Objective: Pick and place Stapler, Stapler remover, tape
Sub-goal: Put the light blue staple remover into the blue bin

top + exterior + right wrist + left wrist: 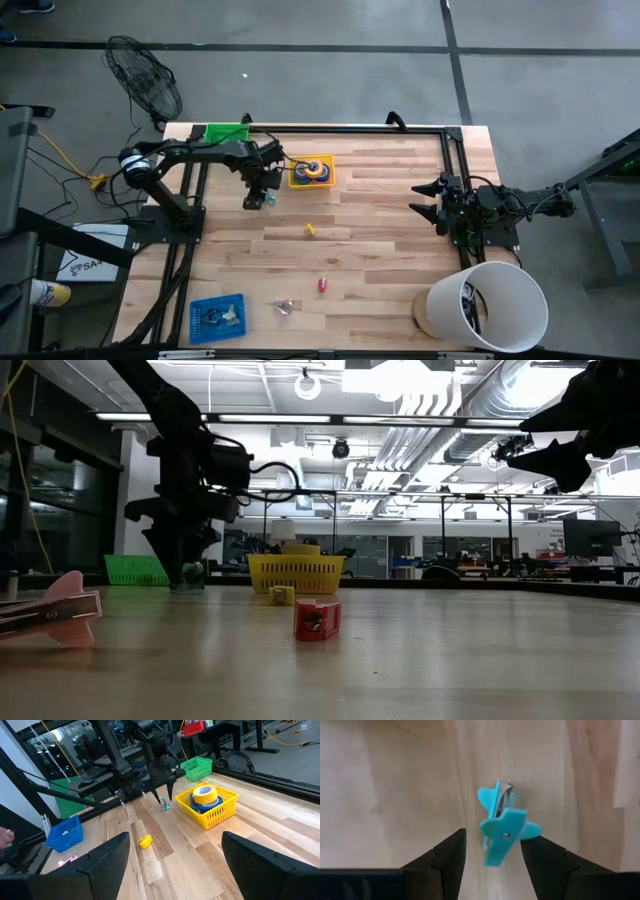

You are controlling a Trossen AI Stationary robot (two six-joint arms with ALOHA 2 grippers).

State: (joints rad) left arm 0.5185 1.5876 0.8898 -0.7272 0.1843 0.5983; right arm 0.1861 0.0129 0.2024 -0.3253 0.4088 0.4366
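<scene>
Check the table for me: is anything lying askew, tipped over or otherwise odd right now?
The teal staple remover lies loose on bare wood between the left gripper's open fingers, not in any basket. The tape rolls sit stacked in the yellow basket. Nothing looks spilled or damaged.

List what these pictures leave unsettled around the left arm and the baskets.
- Teal staple remover: left wrist view blurs it, so whether the left gripper touches it is unclear; tiny in the high view.
- Blue basket: contents too small in the high view.
- Green basket: low view shows only its wall; the arm covers part in the high view.
- Yellow basket: tape rolls stacked, so the count is hidden.
</scene>
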